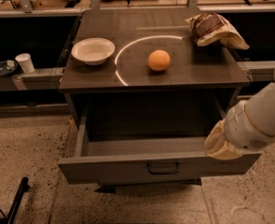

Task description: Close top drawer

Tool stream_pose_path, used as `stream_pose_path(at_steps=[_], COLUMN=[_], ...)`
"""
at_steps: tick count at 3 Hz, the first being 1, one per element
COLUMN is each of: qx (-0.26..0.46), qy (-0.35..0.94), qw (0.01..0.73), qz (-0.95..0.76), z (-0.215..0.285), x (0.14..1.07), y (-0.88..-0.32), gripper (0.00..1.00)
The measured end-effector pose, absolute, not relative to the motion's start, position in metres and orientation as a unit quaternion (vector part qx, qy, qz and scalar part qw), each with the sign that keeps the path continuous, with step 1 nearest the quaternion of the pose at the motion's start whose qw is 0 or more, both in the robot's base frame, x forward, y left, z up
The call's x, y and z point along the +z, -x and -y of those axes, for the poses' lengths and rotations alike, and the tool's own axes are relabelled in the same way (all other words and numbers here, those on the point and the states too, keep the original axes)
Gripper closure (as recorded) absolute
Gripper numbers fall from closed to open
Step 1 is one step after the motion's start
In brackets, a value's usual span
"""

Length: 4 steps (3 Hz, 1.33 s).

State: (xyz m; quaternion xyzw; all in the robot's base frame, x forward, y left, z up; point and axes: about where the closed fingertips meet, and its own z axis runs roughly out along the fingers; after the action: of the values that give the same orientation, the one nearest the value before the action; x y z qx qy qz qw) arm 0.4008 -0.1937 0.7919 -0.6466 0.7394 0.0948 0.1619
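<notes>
Grey top drawer [123,169] stands open, hand [219,144] at its front's right end, grip unclear.

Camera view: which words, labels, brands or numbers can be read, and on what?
None can be read.
Print on the snack bag: too blurred to read.
No markings show on the top drawer or the white cup.
No label shows on the gripper, at the drawer's right front corner.

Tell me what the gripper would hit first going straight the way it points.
The gripper, at the right front corner of the top drawer, points left and down. It would likely meet the drawer's front panel first; depth is unclear, so it may already touch.
</notes>
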Motion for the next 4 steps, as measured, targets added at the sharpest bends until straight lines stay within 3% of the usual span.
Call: stream_pose_path(at_steps=[4], qx=[0.063], qy=[0.665], qw=[0.162], qz=[-0.726], z=[0.171], x=[0.653], y=[-0.385], gripper=[1.00])
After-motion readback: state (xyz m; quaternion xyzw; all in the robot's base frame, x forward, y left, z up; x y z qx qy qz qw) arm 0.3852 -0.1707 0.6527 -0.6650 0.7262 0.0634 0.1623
